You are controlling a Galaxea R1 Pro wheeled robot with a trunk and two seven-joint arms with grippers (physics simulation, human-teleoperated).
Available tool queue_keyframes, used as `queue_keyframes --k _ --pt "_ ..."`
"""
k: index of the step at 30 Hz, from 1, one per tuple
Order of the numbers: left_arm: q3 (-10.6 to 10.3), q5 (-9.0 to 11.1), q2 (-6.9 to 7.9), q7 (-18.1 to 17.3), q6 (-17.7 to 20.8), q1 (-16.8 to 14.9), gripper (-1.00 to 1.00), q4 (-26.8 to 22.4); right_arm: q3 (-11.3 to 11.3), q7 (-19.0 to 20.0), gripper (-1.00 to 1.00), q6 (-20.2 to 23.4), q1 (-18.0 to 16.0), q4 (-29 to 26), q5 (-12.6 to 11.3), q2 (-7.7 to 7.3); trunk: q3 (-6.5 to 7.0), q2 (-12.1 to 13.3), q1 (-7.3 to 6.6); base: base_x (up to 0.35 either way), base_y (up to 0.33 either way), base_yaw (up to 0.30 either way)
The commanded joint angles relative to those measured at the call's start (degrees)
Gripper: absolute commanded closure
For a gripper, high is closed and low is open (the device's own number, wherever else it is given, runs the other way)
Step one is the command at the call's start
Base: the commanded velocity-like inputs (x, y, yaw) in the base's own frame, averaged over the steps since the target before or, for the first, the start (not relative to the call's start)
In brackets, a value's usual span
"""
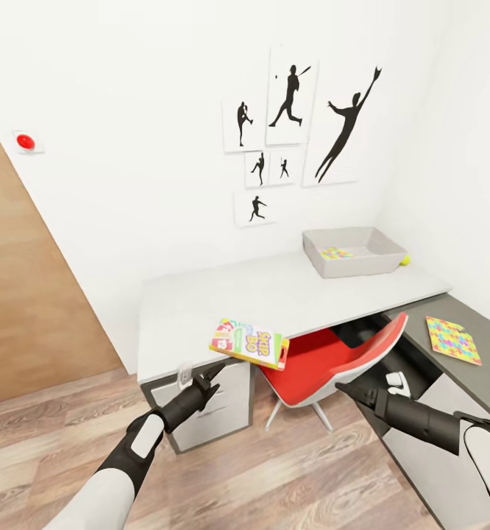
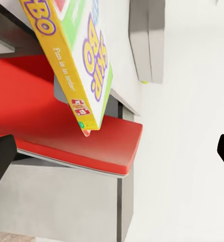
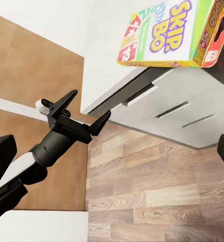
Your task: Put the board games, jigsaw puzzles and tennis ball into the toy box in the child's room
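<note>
The left pincer is spreading wide and gripping nothing; the yellow-green game box is hanging over the surface edge just beyond its tips, apart from them. The right pincer is pointing at the red chair, its spread unclear. Farther back, the shallow grey toy box is holding one bright jigsaw; the ball is lying beside it. Another jigsaw is lying on the dark section.

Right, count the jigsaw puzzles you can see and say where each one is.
2. One jigsaw puzzle lies inside the toy box; the other lies on the lower dark-grey desk section. More could be hidden.
</note>
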Motion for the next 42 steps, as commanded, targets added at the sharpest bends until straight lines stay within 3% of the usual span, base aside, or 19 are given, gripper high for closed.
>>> queue_keyframes --k 1,21,42 --pt "0.3 0.1 -0.05 -0.1 0.4 -0.1 -1.00 0.0 -0.1 0.4 -1.00 0.3 -0.1 0.0 0.3 0.00 -0.10 -0.1 0.03 0.046 -0.001 0.007" --pt "0.3 0.2 -0.64 -0.2 0.6 -0.1 -1.00 0.2 0.0 0.4 -1.00 0.3 0.0 0.0 0.2 0.00 -0.10 -0.1 0.03 0.069 0.000 0.068" --pt "0.3 0.2 -0.76 -0.2 0.6 0.0 -1.00 0.1 0.0 0.4 -1.00 0.3 0.0 0.0 0.1 0.00 -3.87 -8.5 4.64 0.000 0.000 0.000"
